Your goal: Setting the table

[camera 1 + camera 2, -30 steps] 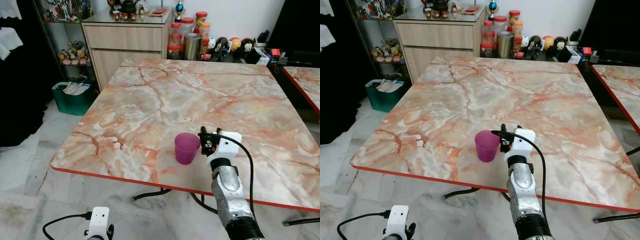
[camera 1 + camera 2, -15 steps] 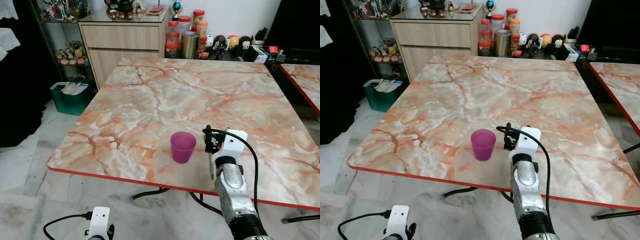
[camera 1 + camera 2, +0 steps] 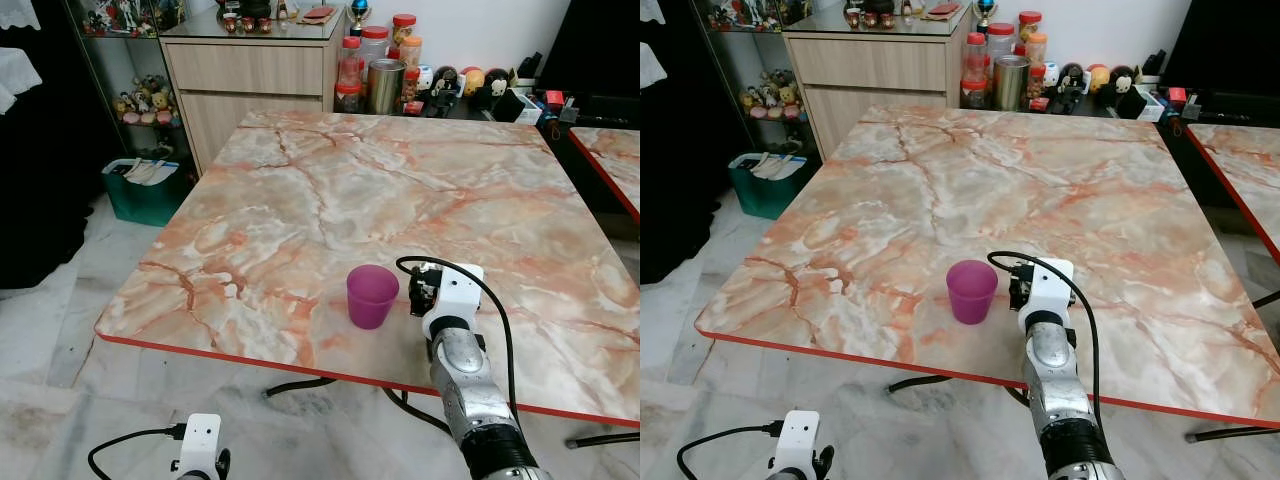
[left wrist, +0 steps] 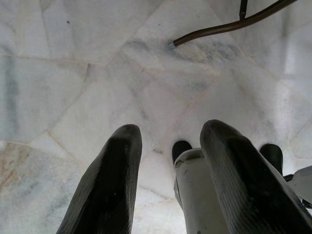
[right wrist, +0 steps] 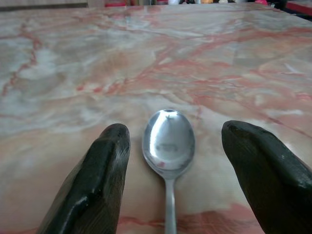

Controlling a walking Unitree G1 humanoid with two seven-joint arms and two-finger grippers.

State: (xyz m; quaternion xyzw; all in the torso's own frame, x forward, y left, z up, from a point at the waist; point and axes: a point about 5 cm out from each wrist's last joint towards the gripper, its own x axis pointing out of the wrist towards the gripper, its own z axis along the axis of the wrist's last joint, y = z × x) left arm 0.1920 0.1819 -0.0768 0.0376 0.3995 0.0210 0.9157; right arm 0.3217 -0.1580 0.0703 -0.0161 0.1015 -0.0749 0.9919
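Note:
A purple cup stands upright near the front edge of the marble table. My right gripper hovers low over the table just right of the cup, a small gap apart from it. In the right wrist view its fingers stand open, wide apart. A metal spoon lies on the marble between them, bowl pointing away and touching neither finger. My left gripper hangs open over the floor tiles below the table's front edge.
A wooden cabinet stands beyond the table's far left corner, with jars and a metal tin beside it. A green bin sits on the floor at left. A second marble table is at right. Table legs run below.
The camera has shifted a little. My right gripper has drawn slightly to the right, away from the cup. The cup and the left arm have not moved.

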